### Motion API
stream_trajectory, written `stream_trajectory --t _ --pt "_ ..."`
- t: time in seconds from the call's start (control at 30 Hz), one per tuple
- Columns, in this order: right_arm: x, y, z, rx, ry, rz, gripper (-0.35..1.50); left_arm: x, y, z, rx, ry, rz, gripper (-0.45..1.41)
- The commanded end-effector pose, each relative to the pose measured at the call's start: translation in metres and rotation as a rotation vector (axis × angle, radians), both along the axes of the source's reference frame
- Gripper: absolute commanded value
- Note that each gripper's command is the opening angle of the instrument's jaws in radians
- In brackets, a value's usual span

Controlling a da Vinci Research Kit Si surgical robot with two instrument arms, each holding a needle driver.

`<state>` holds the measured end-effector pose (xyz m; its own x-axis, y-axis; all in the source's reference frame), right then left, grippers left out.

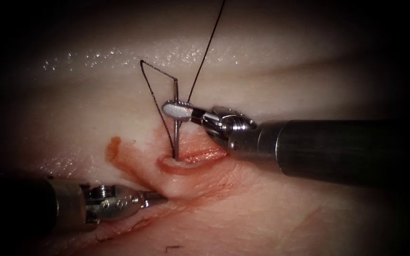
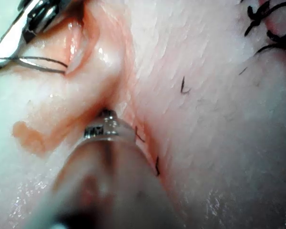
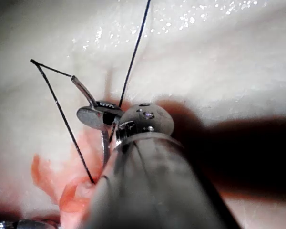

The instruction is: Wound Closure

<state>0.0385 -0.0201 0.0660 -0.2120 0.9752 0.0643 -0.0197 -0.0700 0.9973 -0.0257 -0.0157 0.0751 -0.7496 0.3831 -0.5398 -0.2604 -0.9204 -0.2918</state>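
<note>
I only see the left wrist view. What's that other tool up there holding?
Observer: The right tool is shut on the needle, nearer its tail. The point is in the tissue at the cut.
Operator: Where's the thread?
Observer: The thread leaves the needle's tail, bends left, then runs down into the cut.
Operator: And my tool?
Observer: The left tool, shut and empty, touches the tissue just below the cut.

Surgical practice bench — cut tissue (image 1: 271,223), stitched with thread (image 1: 155,102)

tissue (image 1: 281,218): wet, glossy | needle (image 1: 176,137): shiny metal | right pincer (image 1: 179,111): polished metal
</note>
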Motion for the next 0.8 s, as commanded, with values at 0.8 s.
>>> stream_trajectory --t 0.8 --pt "0.0018 -0.0032 -0.0039 0.161 0.067 0.002 -0.35 -0.0004 -0.0002 0.0006 -0.003 0.002 -0.001 0.04"
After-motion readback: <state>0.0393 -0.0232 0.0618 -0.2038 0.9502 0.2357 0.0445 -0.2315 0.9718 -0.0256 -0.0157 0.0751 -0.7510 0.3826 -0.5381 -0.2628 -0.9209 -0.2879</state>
